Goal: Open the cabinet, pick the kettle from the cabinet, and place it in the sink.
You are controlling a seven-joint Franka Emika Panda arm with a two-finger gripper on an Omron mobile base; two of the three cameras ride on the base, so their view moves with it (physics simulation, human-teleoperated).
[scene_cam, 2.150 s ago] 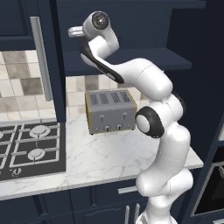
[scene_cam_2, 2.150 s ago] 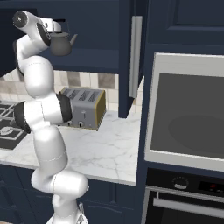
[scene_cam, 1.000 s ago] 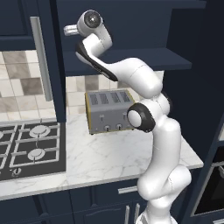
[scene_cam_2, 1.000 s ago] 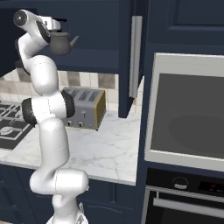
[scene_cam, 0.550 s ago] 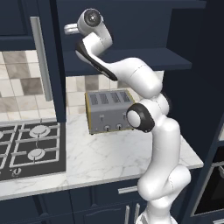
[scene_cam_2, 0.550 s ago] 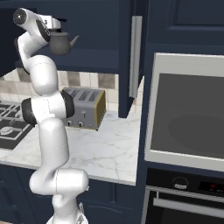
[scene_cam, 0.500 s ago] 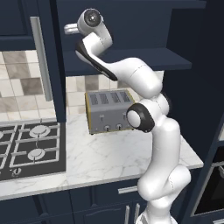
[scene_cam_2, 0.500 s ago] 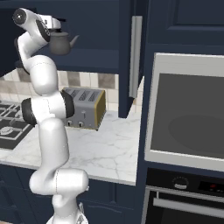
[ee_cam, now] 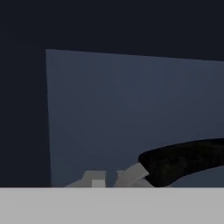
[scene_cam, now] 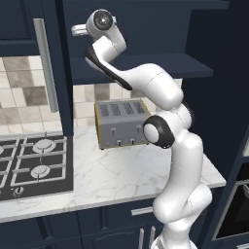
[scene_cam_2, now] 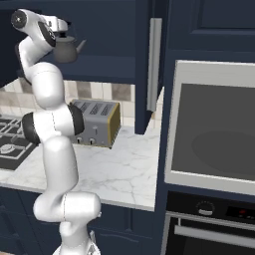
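**Kettle gripped on the cabinet shelf**

Marble counter (scene_cam: 121,168) runs under the navy cabinet (scene_cam: 146,29), whose doors stand swung wide so the arm can reach in. Going left to right in the left base view: hob (scene_cam: 29,165) at 8 o'clock, one open door with its silver handle (scene_cam: 46,73) at 10 o'clock, toaster (scene_cam: 121,124) at centre, clear of the work.

In the right base view the kettle (scene_cam_2: 66,50) sits at 11 o'clock on the cabinet's shelf, spout toward the other open door (scene_cam_2: 147,64). The gripper (scene_cam_2: 61,26) hangs just above it, right at the arched handle, the only part thin enough to pinch. Its jaws have closed, apparently on that handle; in the hand view a dark curved bar crosses low at 4 o'clock.

My judgement: lift next, then carry to the sink.
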